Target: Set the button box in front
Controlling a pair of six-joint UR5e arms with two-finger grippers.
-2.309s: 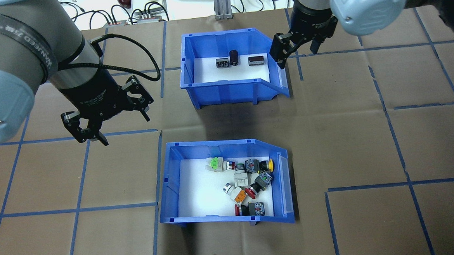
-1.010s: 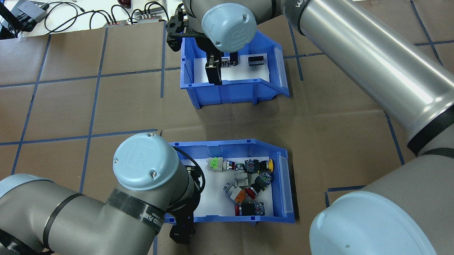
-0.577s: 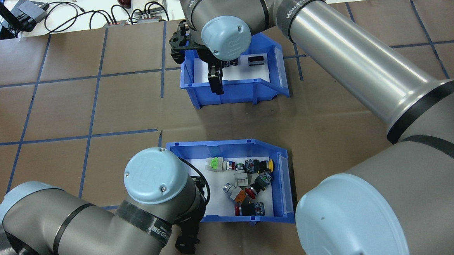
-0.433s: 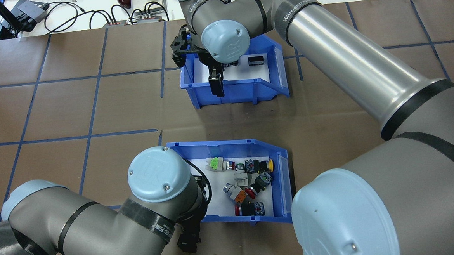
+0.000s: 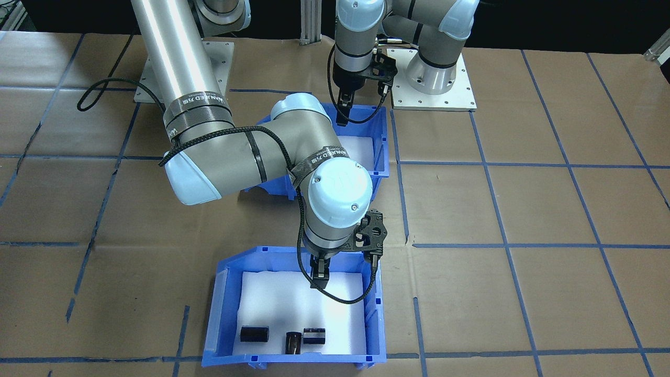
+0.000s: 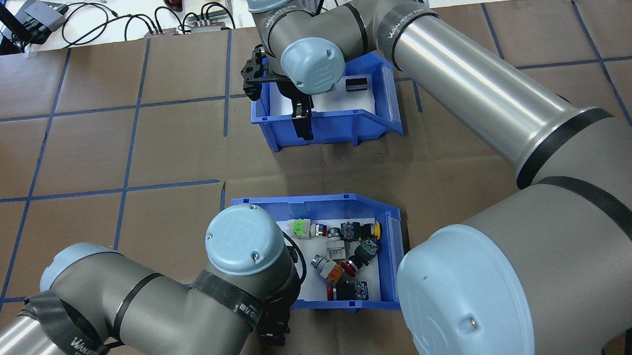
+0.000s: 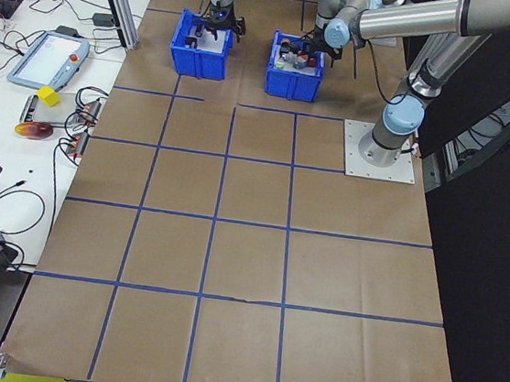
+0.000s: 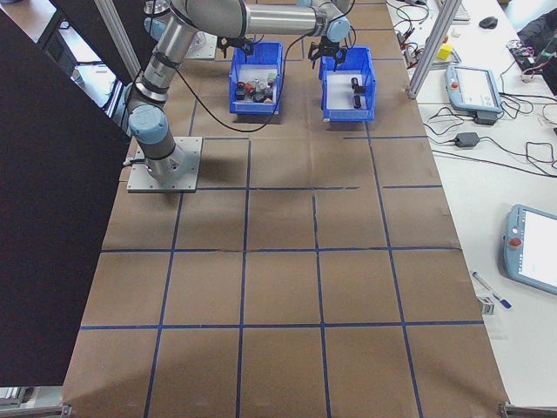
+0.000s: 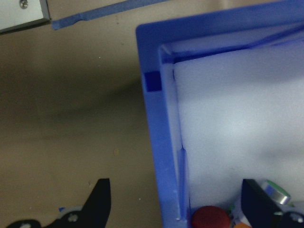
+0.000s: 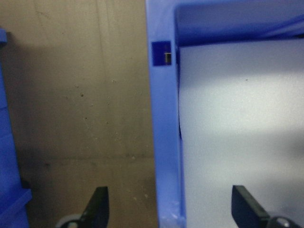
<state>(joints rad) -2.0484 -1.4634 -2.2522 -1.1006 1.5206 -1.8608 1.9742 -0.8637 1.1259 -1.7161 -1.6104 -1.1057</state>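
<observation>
Button box [image 6: 390,260] nearer the robot's base, other bin [image 6: 335,128] farther out. Left gripper [image 9: 173,202] spread wide, astride button box wall. Right gripper [image 10: 168,204] likewise agape, straddling other bin's wall.

Table [image 8: 287,287] covered in brown paper, marked into squares with blue tape [image 8: 246,252]. White bench [image 7: 23,128] along the far side from the robot: grey tablet-style pendant [image 7: 47,59], yellow block [image 7: 48,96], red round object [image 7: 32,132], tangle of black cables [image 6: 124,20]. Second pendant [image 8: 531,248] and a pen [image 8: 489,292] further along, seen from the right end. Aluminium posts [image 8: 431,43] stand at the bench edge. Black panels [image 8: 43,218] behind the robot side. Lighting even, soft shadows.
</observation>
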